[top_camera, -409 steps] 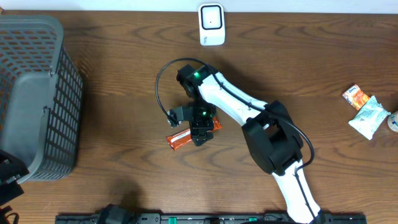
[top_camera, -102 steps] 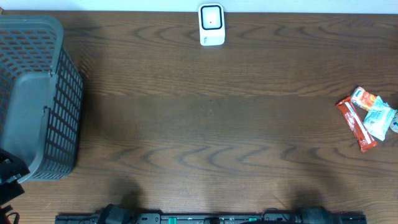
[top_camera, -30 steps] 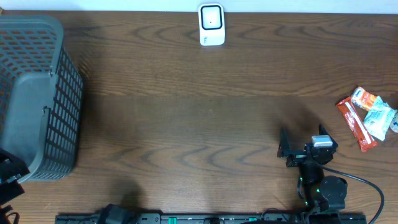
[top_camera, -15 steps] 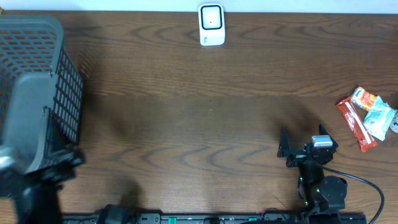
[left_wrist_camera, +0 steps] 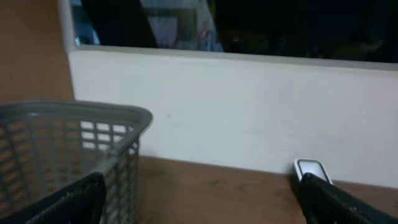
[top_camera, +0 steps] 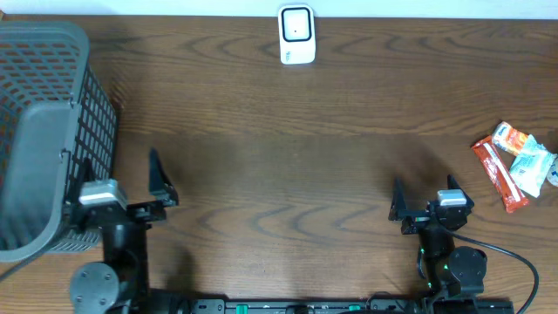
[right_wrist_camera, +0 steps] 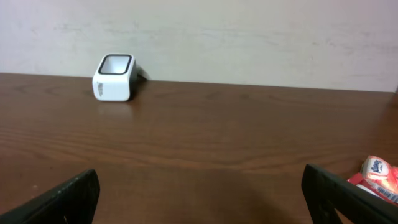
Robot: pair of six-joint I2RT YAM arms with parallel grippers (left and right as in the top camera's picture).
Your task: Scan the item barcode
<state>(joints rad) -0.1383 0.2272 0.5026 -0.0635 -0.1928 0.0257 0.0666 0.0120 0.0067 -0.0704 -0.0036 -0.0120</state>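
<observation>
The white barcode scanner [top_camera: 296, 35] stands at the table's far edge; the left wrist view shows it as the scanner [left_wrist_camera: 309, 168] and the right wrist view as the scanner [right_wrist_camera: 114, 77]. Three snack items lie at the right edge: a red bar [top_camera: 500, 174], an orange-and-white packet [top_camera: 508, 137] and a white-and-blue packet [top_camera: 534, 164]. My right gripper [top_camera: 425, 194] is open and empty near the front, left of the items. My left gripper [top_camera: 118, 173] is open and empty beside the basket. Both wrist views show wide-apart fingers, left gripper [left_wrist_camera: 199, 202] and right gripper [right_wrist_camera: 199, 199].
A grey mesh basket [top_camera: 52, 131] fills the left side of the table, also seen as the basket [left_wrist_camera: 74, 143] close to my left finger. A white wall runs behind the table. The packets [right_wrist_camera: 380, 173] show at the right wrist view's lower right.
My left arm has come into view at the front left, next to the basket. The right arm and the red bar have moved from mid-table to the right.
</observation>
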